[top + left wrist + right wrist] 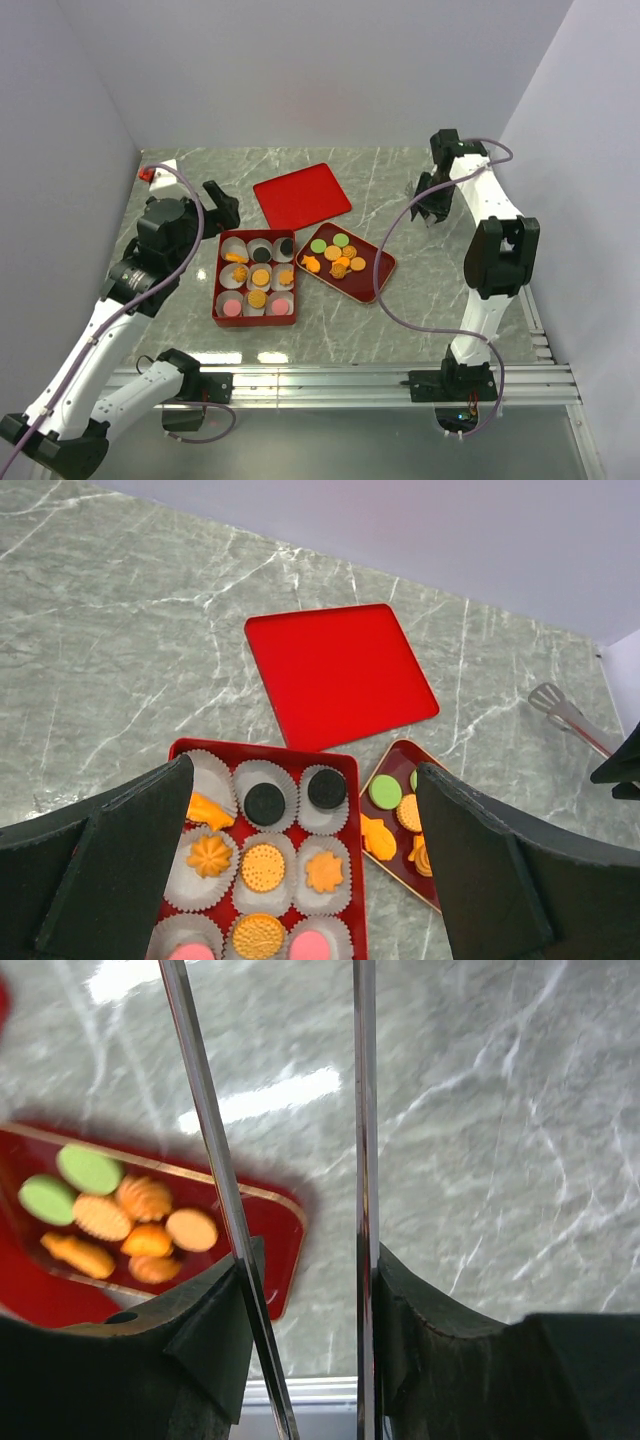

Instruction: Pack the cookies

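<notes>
Red box (254, 321) is sitting in front of the left arm with nine white paper cups (212, 776) in it, and each cup is already showing a cookie: black, orange or pink. The rest of the cookies (340, 260) are lying loose in a cluster on the small red tray (374, 283) just beside the box on its right, two green ones and a clutch of orange. The red lid (301, 195) is lying flat behind, apart from both. Your right gripper (310, 1260) is clamping a pair of steel tongs (365, 1110), one arm against each finger. The arms are spreading away from the grip with nothing showing between them, and the gripper is hanging over the bare marble table (420, 300) well to the right of the tray. Your left gripper (224, 205) is hovering above the far side of the box, jaws standing wide, holding nothing. Judging the step: you are taking the tongs to the tray for the next piece. Suggest going for a cookie at the edge of the cluster, a green disc for choice, since the orange ones are touching or overlapping. Be lowering the tips astride one piece only, closing gently so it is not popping out sideways, and lifting straight before crossing to a cup. The left arm is sitting near the tongs' likely path over the box; be watching that clearance.
</notes>
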